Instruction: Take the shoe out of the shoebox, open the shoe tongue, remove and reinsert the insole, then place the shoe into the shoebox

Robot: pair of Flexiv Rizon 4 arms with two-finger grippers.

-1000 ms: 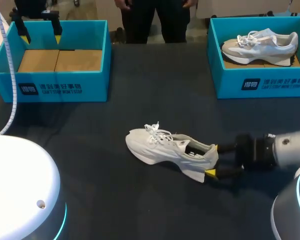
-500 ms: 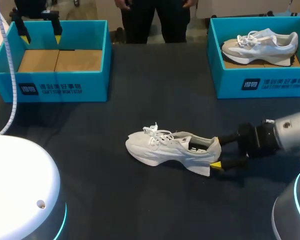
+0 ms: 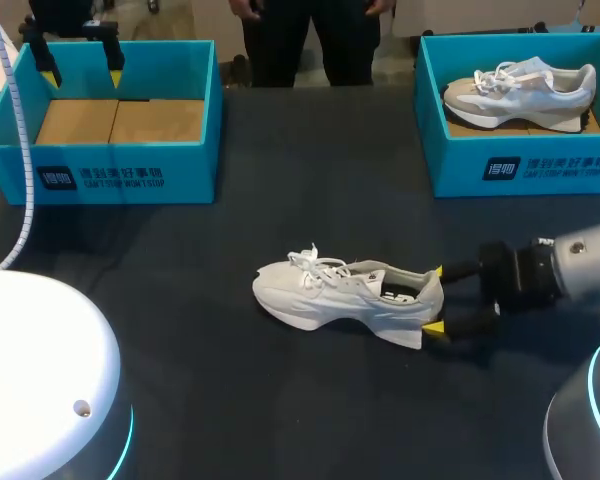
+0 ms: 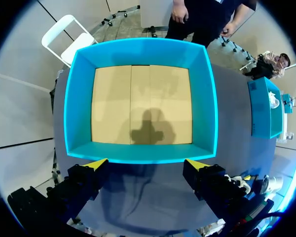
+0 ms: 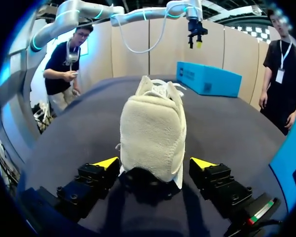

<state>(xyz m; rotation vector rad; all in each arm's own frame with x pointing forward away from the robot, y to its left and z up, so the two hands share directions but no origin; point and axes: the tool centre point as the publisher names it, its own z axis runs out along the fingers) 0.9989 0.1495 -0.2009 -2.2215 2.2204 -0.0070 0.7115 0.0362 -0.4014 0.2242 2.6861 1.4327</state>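
Right fingers [image 3: 434, 328] are set apart astride the shoe's [image 3: 340, 293] heel, not clamped. The shoe lies mid-counter [image 3: 280, 200], its long axis running straight away from them, toe leftward. Left fingers [image 4: 95, 164], also apart, are held well off over a shoebox [image 3: 130, 172].

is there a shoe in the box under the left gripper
No, the shoebox below the left gripper shows only its bare cardboard floor.

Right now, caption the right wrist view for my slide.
White shoe lying heel-first between the open fingers of the right gripper on the dark table.
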